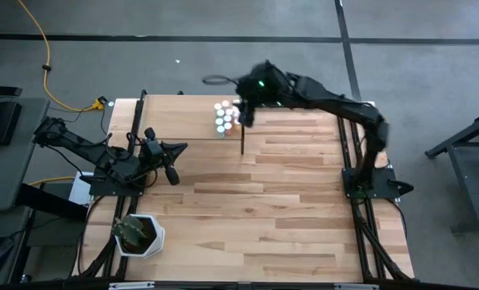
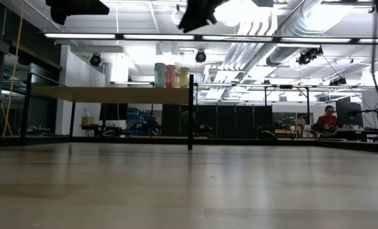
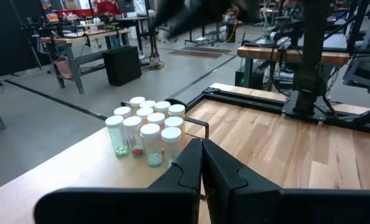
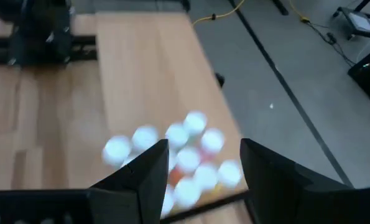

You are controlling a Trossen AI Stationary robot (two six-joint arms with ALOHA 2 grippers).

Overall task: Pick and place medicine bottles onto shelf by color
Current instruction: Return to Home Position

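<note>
Medicine bottles (image 1: 225,115) stand in a tight cluster at the right end of the shelf (image 1: 179,117), which sits along the far side of the table (image 1: 287,209). Right gripper (image 4: 204,149) hangs above the cluster, fingers apart, empty. Left gripper (image 3: 201,144) sits over the table's left side, nearer than the shelf, fingers pressed together, holding nothing.

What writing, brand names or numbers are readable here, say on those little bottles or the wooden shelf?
None can be read in any view.
medicine bottles: white caps and clear sides, no legible label.
shelf: plain wood, no marking visible.
</note>
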